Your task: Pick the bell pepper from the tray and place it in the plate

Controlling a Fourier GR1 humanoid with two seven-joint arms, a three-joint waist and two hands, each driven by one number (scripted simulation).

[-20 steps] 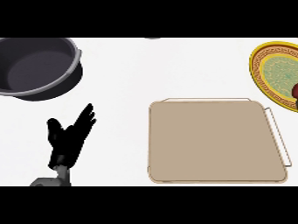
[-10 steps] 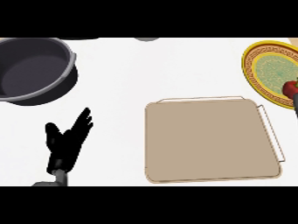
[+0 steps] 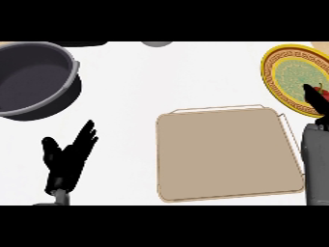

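Observation:
A red bell pepper (image 3: 326, 94) shows as a small patch over the lower right part of the yellow patterned plate (image 3: 289, 72) at the far right. My right hand (image 3: 316, 100) reaches up from the lower right and is open in front of the pepper, hiding most of it. The tan tray (image 3: 224, 154) lies in the middle right with nothing on it. At the lower left my left hand (image 3: 65, 159) rests open with its fingers up, away from the tray.
A large dark grey pot (image 3: 24, 79) stands at the upper left. A grey object (image 3: 156, 44) peeks in at the top edge. My right forearm (image 3: 323, 166) lies along the tray's right side.
My right hand has stayed almost still, then moved further into view. The left hand has not moved.

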